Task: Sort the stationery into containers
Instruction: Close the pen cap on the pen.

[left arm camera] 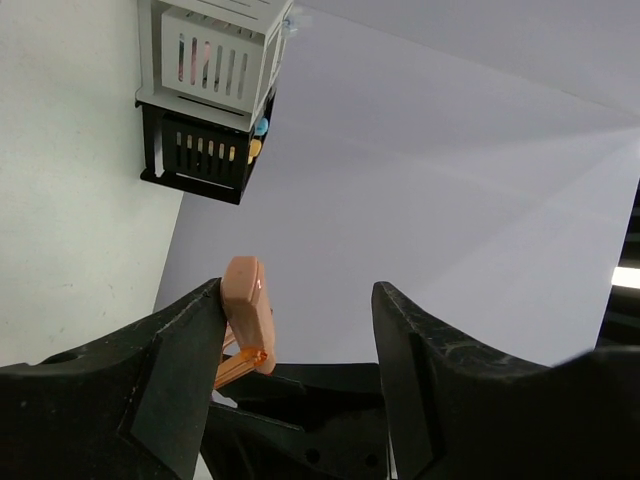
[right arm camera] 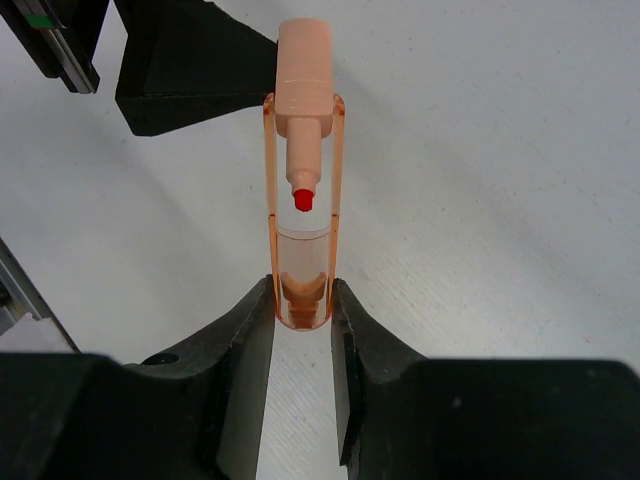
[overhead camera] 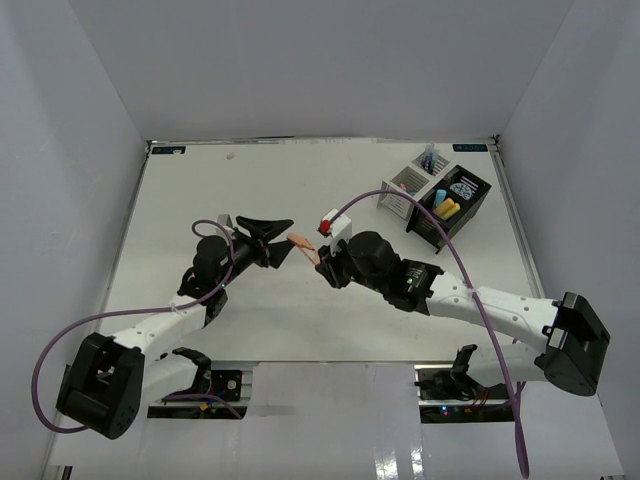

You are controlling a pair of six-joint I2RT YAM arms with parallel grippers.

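While my right gripper [right arm camera: 302, 300] clamps the peach marker [right arm camera: 303, 60], my left gripper [left arm camera: 300, 295] gapes astride it, black box [overhead camera: 430, 232] well apart.

Translucent glossy orange plastic marker [right arm camera: 303, 150], matt black right claw [right arm camera: 302, 305] probably plastic, table [right arm camera: 480, 180] matt white, faintly grained.

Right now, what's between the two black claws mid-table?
A peach marker: the right gripper pinches its clear end; its other end sits between the open jaws of the left gripper. All three views show it.
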